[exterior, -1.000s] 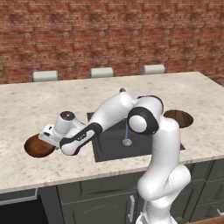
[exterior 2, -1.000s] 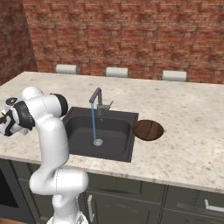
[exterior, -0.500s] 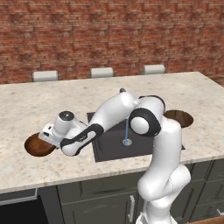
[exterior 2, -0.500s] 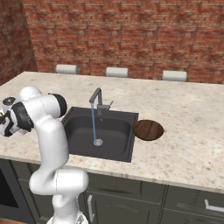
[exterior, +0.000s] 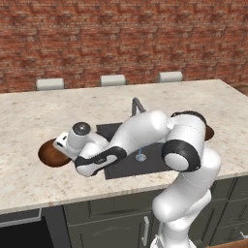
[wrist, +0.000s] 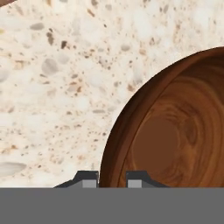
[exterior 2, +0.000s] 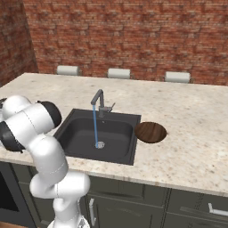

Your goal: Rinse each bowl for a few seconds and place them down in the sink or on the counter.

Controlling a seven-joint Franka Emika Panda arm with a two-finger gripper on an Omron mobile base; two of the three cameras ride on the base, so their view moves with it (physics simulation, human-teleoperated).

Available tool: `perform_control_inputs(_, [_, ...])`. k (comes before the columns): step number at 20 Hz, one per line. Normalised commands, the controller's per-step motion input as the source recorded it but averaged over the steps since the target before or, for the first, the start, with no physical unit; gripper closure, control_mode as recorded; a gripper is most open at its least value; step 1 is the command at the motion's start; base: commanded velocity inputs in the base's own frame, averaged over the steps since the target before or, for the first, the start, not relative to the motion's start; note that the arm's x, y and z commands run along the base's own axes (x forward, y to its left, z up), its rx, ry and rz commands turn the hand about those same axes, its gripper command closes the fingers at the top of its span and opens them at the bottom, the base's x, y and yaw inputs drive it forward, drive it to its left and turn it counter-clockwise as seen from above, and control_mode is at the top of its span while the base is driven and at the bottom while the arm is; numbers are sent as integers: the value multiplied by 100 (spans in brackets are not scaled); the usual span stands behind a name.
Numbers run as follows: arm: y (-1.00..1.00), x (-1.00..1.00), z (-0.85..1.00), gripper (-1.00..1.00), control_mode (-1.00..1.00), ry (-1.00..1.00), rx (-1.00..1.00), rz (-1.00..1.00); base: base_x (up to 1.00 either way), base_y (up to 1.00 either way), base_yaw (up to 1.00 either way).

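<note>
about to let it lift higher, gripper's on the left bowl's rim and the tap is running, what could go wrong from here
The gripper pinches only the thin rim of the left bowl, so the bowl may tilt or slip out when lifted higher. Carrying it to the sink, it could clip the faucet. Water hitting the shallow bowl may splash onto the counter.

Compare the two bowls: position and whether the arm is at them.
The left bowl is left of the sink, with the end effector straddling its rim. The right bowl sits right of the sink, with no arm near. Both are dark brown wood, the left one lifted off the counter, the right one on it.
</note>
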Motion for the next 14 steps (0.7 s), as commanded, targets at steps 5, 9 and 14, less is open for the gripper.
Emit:
perform_control_inputs(5, [-26,-23,48,100,-100,-1,0,-27,0,0,0])
perform_control_inputs(9, [-34,-32,41,100,-100,0,0,-27,0,0,0])
perform_control_inputs(14, [-11,-29,41,100,-100,0,0,-22,0,0,0])
